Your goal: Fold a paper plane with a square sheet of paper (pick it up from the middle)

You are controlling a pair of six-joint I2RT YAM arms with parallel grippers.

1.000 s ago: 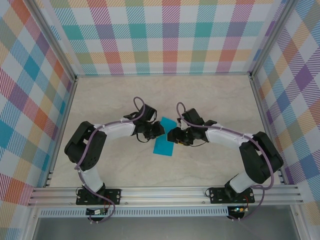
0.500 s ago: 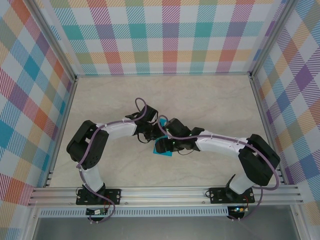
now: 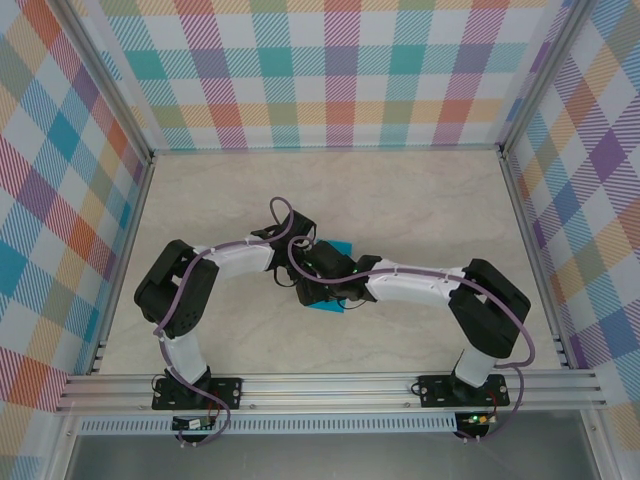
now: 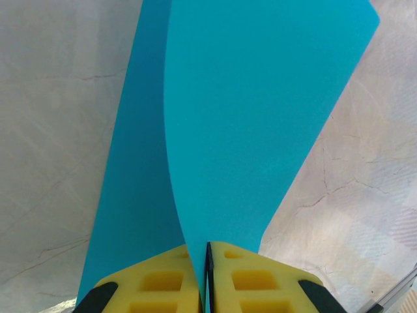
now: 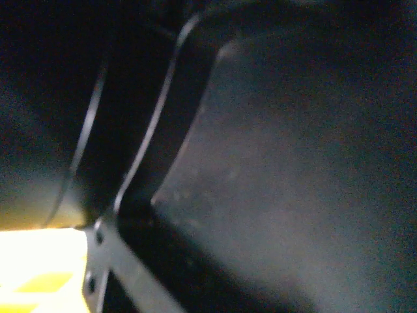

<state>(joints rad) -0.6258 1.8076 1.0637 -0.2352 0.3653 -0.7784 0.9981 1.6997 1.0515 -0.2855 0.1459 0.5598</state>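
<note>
The square sheet of paper [image 4: 260, 98] is teal and folded over on itself, one curved flap rising above a lower layer on the pale tabletop. My left gripper [image 4: 207, 251] is shut on it, yellow pads [image 4: 163, 280] pressed together with the paper's edge between them. From above, my left gripper [image 3: 304, 267] and right gripper [image 3: 316, 288] crowd together over the sheet [image 3: 341, 247], of which just a far corner and a near strip show. The right wrist view is dark and blurred, so the right jaws' stand is hidden.
The pale marble tabletop [image 3: 420, 200] is fenced by plaid walls [image 3: 340, 70] at the back and sides. An aluminium rail [image 3: 330, 385] runs along the near edge, carrying both arm bases. The right arm [image 3: 420, 285] stretches leftward across the middle.
My right arm has swung left across the paper until its gripper sits against the left one, covering most of the sheet. The left gripper has stayed shut on the paper.
</note>
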